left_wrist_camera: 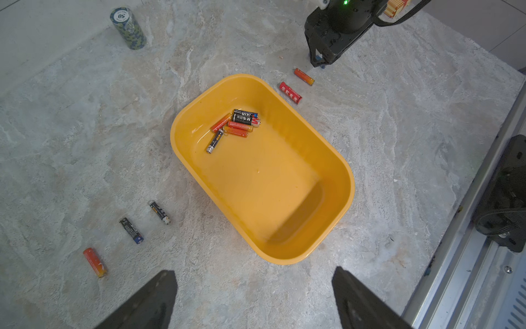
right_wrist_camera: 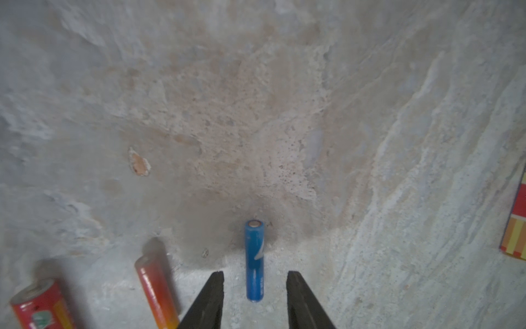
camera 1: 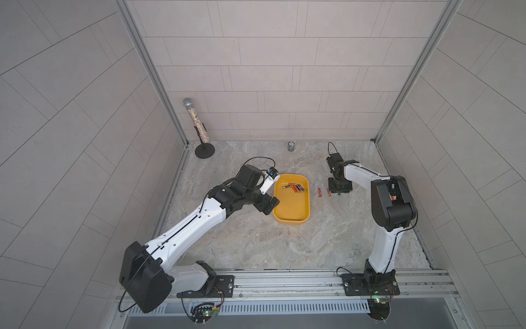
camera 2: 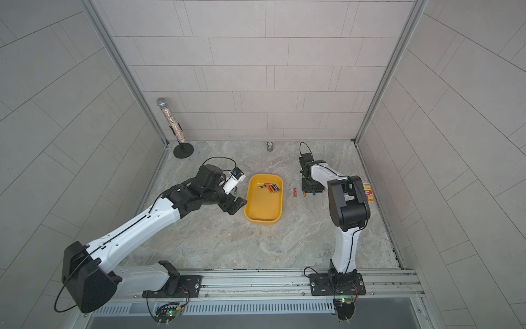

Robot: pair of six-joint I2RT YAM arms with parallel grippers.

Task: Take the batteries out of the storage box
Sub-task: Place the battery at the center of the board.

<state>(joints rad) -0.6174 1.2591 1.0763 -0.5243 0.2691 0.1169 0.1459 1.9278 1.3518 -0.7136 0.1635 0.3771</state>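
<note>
Both top views: box (camera 1: 291, 210) on tabletop (camera 1: 256, 242), mid-field; battery cluster (camera 1: 294, 187) inside, at far end; two batteries (camera 1: 319, 192) on tabletop right of box.
Left wrist: left end effector (left_wrist_camera: 254, 272) fingers wide apart, empty, beside box; three batteries (left_wrist_camera: 131, 230) in row on tabletop outside box.
Right wrist: right end effector (right_wrist_camera: 255, 272) fingers apart, straddling blue battery (right_wrist_camera: 254, 256) lying on tabletop, gap each side.

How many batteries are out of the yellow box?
6. Three batteries lie beside the storage box, two across it, one blue battery at the open right gripper. Others may hide.
</note>
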